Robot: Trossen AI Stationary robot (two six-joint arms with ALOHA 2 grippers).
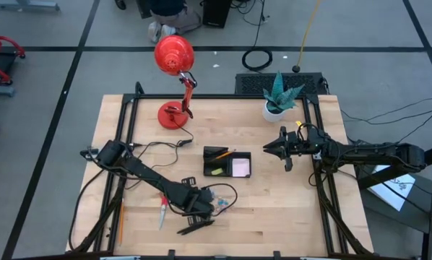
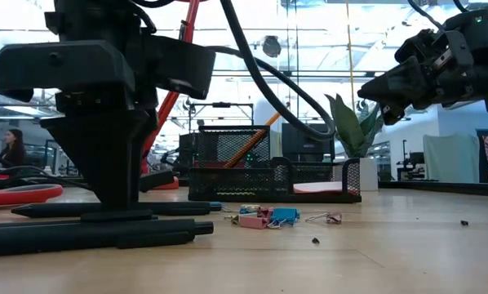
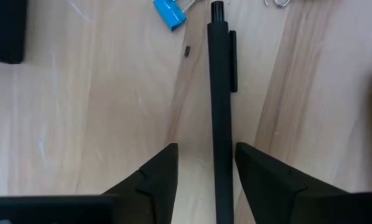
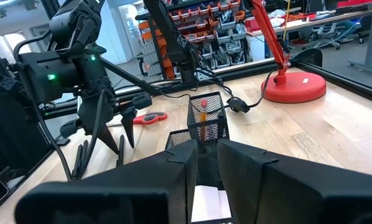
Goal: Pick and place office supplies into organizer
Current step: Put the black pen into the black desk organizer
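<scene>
Wooden table: left end effector straddles a black pen, fingers apart; right end effector apparently nearly closed, empty.

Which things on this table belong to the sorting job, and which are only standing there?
Belong to the job:
- black mesh organizer, orange pencil and pale sticky-note pad already inside
- black pen between the open left gripper fingers
- red-handled scissors
- blue binder clip

Just standing there:
- red desk lamp
- white plant pot
- right gripper, waiting beside the organizer
</scene>
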